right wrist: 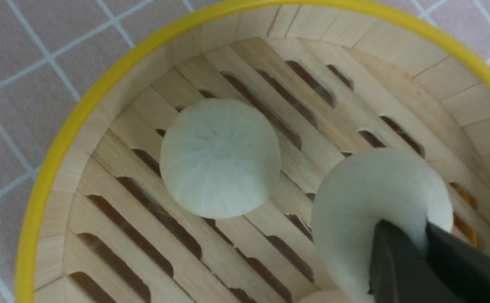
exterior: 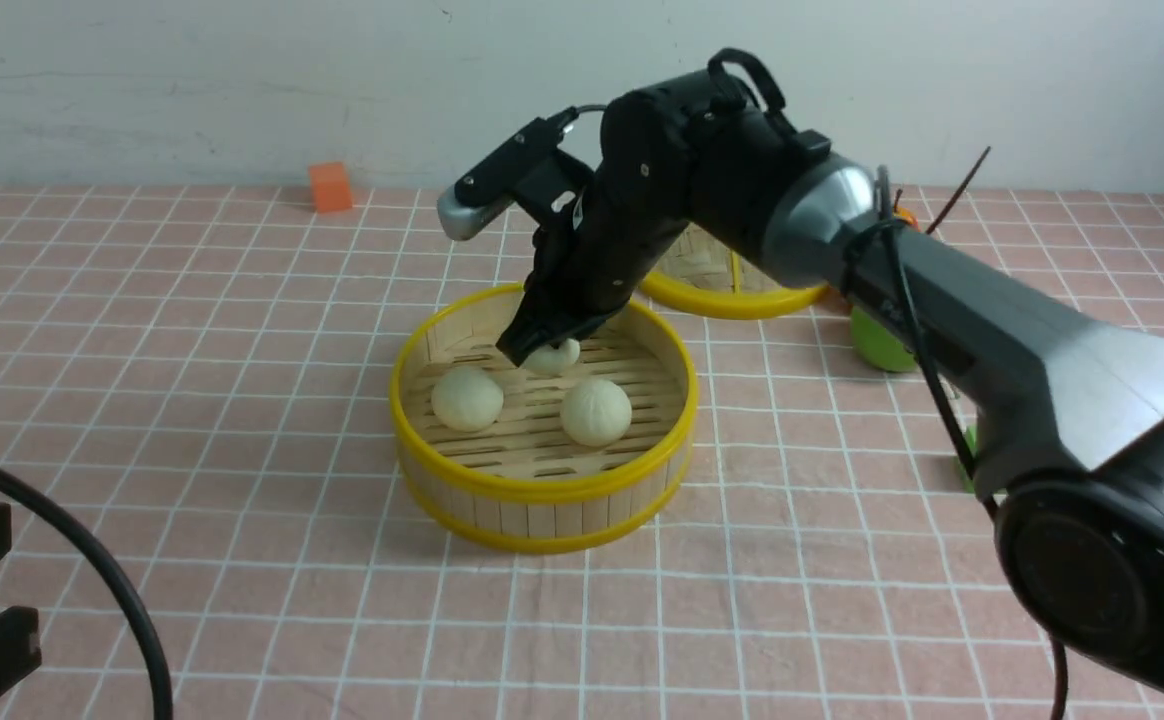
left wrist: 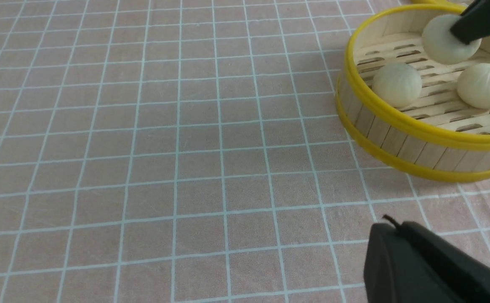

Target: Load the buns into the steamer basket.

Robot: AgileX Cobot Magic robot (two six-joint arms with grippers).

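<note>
My right gripper is nearly shut on a bun, pinching it between its fingertips inside the basket. I've got the arm reaching in from the right side, fingers pointing down past the far part of the rim. In the front view the gripper hides part of that bun. I can't tell exactly how far it is off the slats, if at all.

The other two buns sit free on the slatted floor: one to the left, the other nearer me and further right. They stand apart from each other, so all three are within the rim. The basket itself is upright on the tabletop, near the middle.

Just behind it and to the right is the woven lid, partly covered by my right arm. Further right, a green thing shows from under the arm, with a bit of another green thing closer to me; the arm hides too much to name either. A thin dark stick pokes up behind. At the back, left of centre, stands an orange block.

My left gripper is closed on nothing, well apart from the basket over the left side.
</note>
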